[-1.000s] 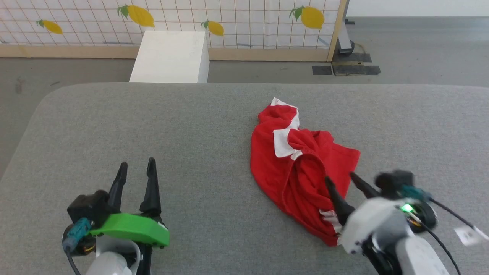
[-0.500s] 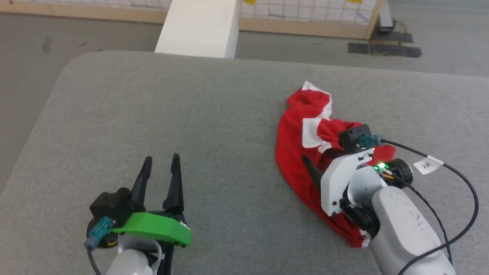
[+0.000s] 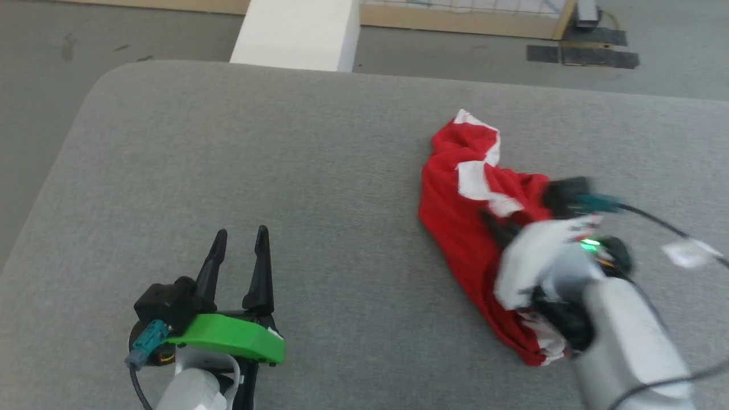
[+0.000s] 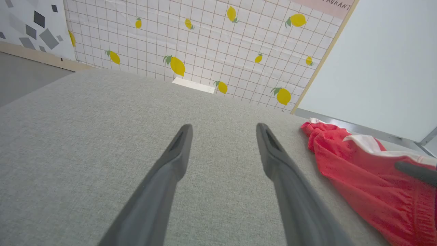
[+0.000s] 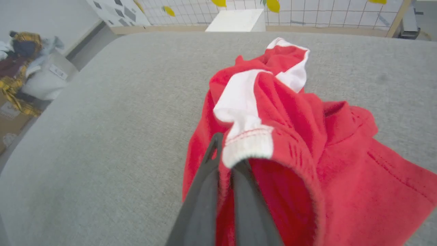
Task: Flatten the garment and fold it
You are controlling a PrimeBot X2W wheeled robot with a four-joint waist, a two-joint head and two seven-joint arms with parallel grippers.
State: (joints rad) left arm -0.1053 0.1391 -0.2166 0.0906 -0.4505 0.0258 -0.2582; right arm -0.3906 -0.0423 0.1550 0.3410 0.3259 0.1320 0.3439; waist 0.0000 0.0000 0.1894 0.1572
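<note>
The red shorts (image 3: 461, 228) with white side trim lie crumpled on the right half of the grey padded table (image 3: 285, 142). My right gripper (image 3: 501, 225) is blurred over their middle. In the right wrist view its fingers are shut (image 5: 227, 153) on the gathered waistband at a white stripe (image 5: 247, 143), and the fabric there rises off the table. My left gripper (image 3: 238, 239) rests open over bare table at the lower left, well clear of the shorts. The left wrist view has the open left gripper (image 4: 223, 131) with the shorts (image 4: 358, 171) off to its right.
A white box (image 3: 296, 28) stands on the floor beyond the table's far edge. A lemon-patterned partition (image 4: 205, 41) runs behind it. Off the table's left side sits a pile of cloth and bags (image 5: 20, 68). The table's left corner is rounded (image 3: 108, 80).
The head camera has tilted down. My right gripper went from open at the shorts' near edge to shut on the waistband, lifting the fabric. The left gripper has stayed put.
</note>
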